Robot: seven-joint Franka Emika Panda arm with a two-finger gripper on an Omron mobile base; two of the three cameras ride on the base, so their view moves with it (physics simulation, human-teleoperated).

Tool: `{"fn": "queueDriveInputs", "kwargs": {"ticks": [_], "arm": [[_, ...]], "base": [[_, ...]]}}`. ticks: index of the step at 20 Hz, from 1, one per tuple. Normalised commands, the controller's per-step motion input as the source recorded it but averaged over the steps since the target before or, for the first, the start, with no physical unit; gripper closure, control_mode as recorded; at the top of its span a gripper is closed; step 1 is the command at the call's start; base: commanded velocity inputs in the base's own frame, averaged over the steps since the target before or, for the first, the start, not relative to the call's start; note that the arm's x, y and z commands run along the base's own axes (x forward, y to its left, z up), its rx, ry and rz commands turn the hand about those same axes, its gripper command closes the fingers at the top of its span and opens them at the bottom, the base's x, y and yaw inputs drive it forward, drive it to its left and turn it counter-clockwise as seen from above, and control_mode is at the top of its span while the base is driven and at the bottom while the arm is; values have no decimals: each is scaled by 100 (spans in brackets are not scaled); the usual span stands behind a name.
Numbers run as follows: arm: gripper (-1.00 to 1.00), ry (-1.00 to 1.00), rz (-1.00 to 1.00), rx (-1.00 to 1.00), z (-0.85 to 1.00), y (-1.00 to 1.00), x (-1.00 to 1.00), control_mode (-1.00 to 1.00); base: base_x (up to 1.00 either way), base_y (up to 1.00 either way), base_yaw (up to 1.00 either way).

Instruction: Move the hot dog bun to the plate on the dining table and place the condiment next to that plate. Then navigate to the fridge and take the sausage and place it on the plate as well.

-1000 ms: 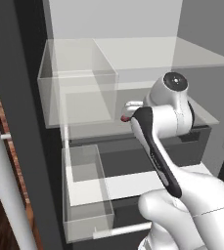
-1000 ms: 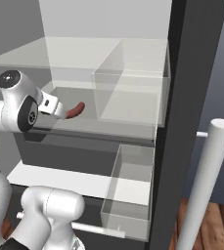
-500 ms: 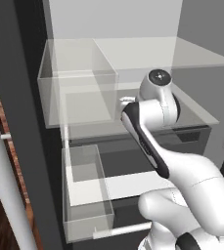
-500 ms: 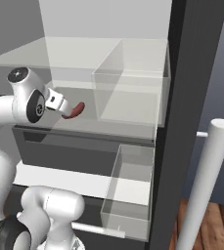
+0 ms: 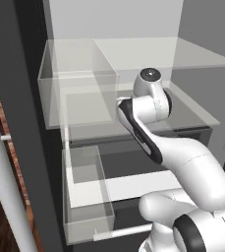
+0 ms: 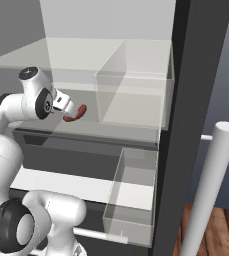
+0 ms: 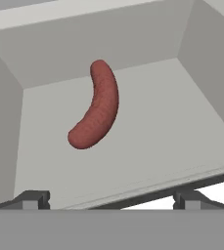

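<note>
The red-brown sausage (image 7: 96, 106) lies curved on the grey floor of a shelf inside the open fridge (image 6: 196, 75). In the right base view the sausage (image 6: 76, 112) rests just in front of my gripper (image 6: 66, 106), at the left of the shelf. My gripper (image 7: 111, 200) is open, its two dark fingertips (image 7: 34, 199) spread wide at the near edge of the shelf, short of the sausage and not touching it. In the left base view the arm's wrist (image 5: 151, 96) hides the hand and the sausage.
Clear bins hang on the inside of the open fridge doors. Below, another clear bin (image 5: 87, 197) (image 6: 133, 200) hangs on the open door. The fridge's pale bar handle (image 5: 8, 192) (image 6: 208, 190) stands close at the side, over wood floor (image 6: 211, 230).
The wrist has swung in toward the shelf and the hand has come closer to the sausage. The sausage has not moved and the jaws have stayed open.
</note>
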Motion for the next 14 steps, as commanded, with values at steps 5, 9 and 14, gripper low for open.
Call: {"fn": "queueDriveInputs", "kwargs": {"ticks": [5,9,14], "arm": [[-100,2,0,0,-28,0,22,-100],[-100,0,0,0,-21,0,28,-100],[-100,0,0,0,-9,0,25,-100]], "base": [[0,0,0],[0,0,0],[0,0,0]]}}
